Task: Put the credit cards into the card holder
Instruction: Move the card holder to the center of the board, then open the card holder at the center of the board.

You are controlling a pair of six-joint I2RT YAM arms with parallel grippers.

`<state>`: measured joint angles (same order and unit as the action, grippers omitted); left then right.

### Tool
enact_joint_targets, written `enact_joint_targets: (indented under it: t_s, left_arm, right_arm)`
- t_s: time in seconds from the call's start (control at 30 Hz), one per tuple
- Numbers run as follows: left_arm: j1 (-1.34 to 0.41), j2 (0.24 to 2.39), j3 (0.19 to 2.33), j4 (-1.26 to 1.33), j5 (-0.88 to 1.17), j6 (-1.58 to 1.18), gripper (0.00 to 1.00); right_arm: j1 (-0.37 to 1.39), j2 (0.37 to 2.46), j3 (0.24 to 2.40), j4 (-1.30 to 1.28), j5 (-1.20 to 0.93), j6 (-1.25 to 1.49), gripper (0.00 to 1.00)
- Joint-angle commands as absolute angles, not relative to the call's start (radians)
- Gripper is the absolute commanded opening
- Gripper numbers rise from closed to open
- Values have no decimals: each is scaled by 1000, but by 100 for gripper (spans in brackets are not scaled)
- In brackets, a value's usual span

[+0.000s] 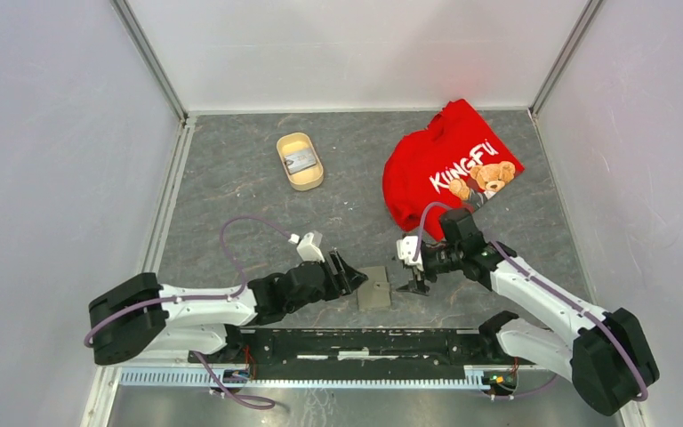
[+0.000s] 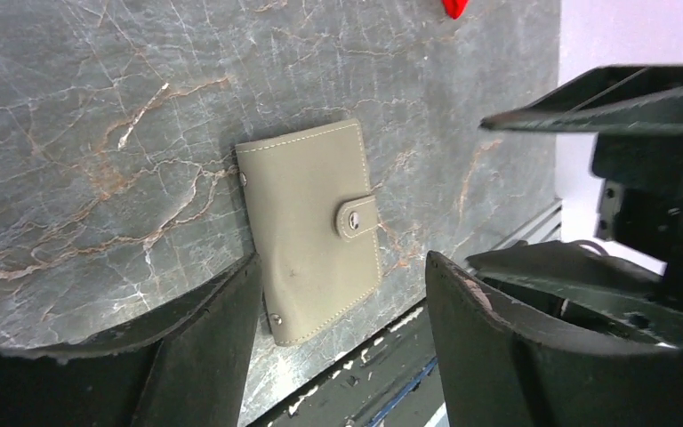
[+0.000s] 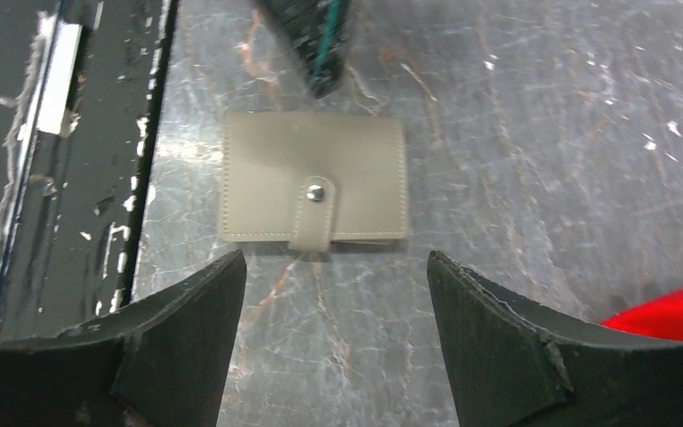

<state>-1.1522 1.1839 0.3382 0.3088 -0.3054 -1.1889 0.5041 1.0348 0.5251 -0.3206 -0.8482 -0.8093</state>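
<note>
**A:** Where's the holder?

**B:** The flat grey-beige stitched leather card holder (image 1: 374, 286) is at 6 o'clock on the grey marbled table (image 1: 231, 178). It's folded, with the tab snapped shut.

**A:** Pincers?

**B:** My left gripper (image 2: 342, 276) is at its 9 o'clock and my right gripper (image 3: 336, 267) at its 3. Both are spread wide and hold nothing. I reckon they flank it so one pins and the other pops the tab.

**A:** Cards?

**B:** There's only a grey flat piece (image 1: 301, 161) in the beige oval tray (image 1: 286, 142) at 11 o'clock. It's too small to tell.
</note>
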Motion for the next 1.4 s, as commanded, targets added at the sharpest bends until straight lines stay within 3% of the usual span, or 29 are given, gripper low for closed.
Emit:
enact_joint_targets:
  t_s: [0.0, 0.27, 0.37, 0.57, 1.07, 1.37]
  left_arm:
    - [-1124, 1124, 291, 380, -307, -1161, 74]
    - [-1061, 1296, 297, 498, -117, -1233, 62]
    - [-1057, 1358, 311, 527, -94, -1241, 52]
    - [-1056, 1408, 323, 472, -103, -1242, 49]
    - [-1057, 1539, 321, 551, -49, -1261, 9]
    - [-1059, 1527, 321, 547, -44, -1243, 2]
  right_arm:
    - [561, 1046, 516, -299, -881, -872, 78]
    - [711, 1156, 514, -116, -654, -679, 59]
    - [759, 1228, 532, -124, -604, -675, 55]
    - [815, 1307, 563, -126, -496, -650, 54]
    - [814, 1355, 595, -116, -500, -583, 56]
    - [804, 1393, 609, -126, -471, -567, 53]
